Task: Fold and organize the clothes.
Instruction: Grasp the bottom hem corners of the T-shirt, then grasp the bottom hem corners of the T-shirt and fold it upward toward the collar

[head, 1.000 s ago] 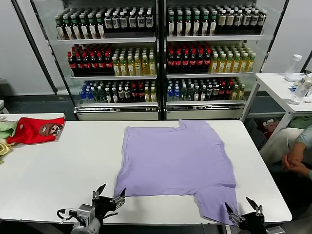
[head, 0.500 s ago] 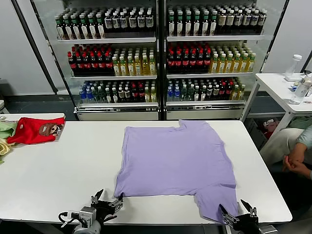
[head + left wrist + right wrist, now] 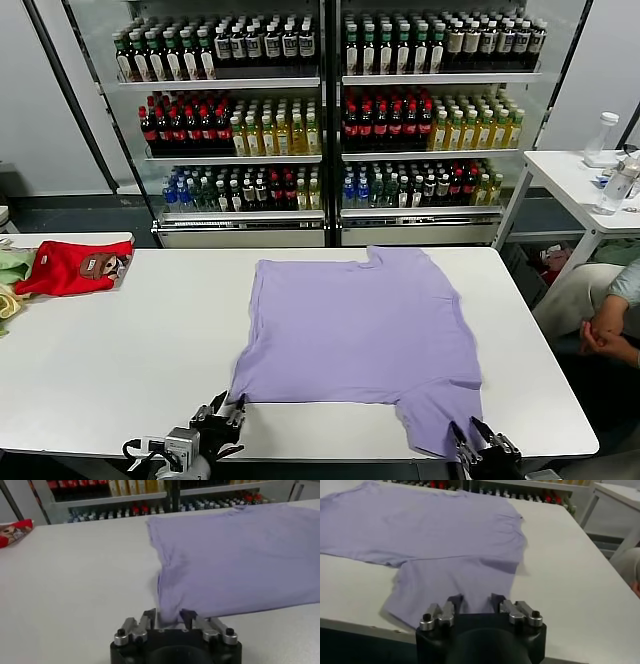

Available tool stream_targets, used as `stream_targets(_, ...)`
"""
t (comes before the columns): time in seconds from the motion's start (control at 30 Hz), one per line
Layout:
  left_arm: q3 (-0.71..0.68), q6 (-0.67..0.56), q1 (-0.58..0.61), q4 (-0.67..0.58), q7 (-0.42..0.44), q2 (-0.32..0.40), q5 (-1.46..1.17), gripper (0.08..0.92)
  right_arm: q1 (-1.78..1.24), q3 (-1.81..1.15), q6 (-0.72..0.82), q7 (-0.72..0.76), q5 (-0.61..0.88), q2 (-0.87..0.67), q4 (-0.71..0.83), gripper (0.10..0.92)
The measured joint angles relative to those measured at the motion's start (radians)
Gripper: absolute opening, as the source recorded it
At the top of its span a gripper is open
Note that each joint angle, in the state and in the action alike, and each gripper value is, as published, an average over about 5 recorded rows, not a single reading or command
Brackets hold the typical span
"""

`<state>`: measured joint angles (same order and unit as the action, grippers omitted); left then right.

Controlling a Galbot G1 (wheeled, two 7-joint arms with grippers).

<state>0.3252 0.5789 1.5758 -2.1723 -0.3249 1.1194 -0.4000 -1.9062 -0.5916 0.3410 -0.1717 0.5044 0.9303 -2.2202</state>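
Observation:
The clothes are one lavender T-shirt (image 3: 360, 330) lying flat, plain side up, on the white table (image 3: 120, 350), with its collar toward the right. My left gripper (image 3: 222, 412) is at the shirt's near left hem corner. In the left wrist view its jaws (image 3: 167, 617) are closing on that puckered corner of the shirt (image 3: 240, 555). My right gripper (image 3: 482, 440) is at the table's near edge, at the near right sleeve. In the right wrist view its jaws (image 3: 472, 602) are closing on the sleeve's edge of the shirt (image 3: 435, 535).
A red garment (image 3: 72, 266) and a green cloth (image 3: 12, 265) lie at the table's far left. Glass-door drink coolers (image 3: 330, 120) stand behind. A seated person (image 3: 610, 320) and a side table with bottles (image 3: 585, 175) are to the right.
Both grippers have come down and forward to the shirt's near edge, and their jaws have gone from wide open to closing on the cloth. The left hem corner has puckered slightly.

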Motion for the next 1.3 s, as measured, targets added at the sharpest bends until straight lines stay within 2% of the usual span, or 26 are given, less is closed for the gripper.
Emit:
stream_targets(0.17,0.0,0.002,-0.001,-0.003,0.002,0.001,0.0,0.17,-0.001,-0.007,-0.004,0.007,0.007,-0.002,-0.005,0.147)
stream_targets(0.33,0.001,0.003,0.002,-0.013,0.001,-0.001,0.0,0.089,-0.017,-0.025,-0.003,0.016,0.021,-0.009,-0.025,0.113)
stream_targets(0.63,0.031,-0.012,0.061,-0.084,-0.031,-0.032,0.002,0.087,-0.117,-0.106,-0.013,0.033,0.033,-0.006,-0.129,0.113)
stream_targets(1.07,0.091,-0.029,0.297,-0.254,-0.09,-0.107,0.015,0.087,-0.201,-0.125,-0.021,0.026,0.0,-0.002,-0.219,0.113)
stream_targets(1.2,0.105,-0.031,0.314,-0.274,-0.095,-0.117,0.012,0.087,-0.156,-0.111,-0.01,0.012,0.0,-0.01,-0.216,0.113)
stream_targets(1.3,0.108,-0.032,0.284,-0.268,-0.096,-0.119,0.0,0.087,-0.097,-0.092,0.007,-0.001,0.005,-0.02,-0.204,0.113)
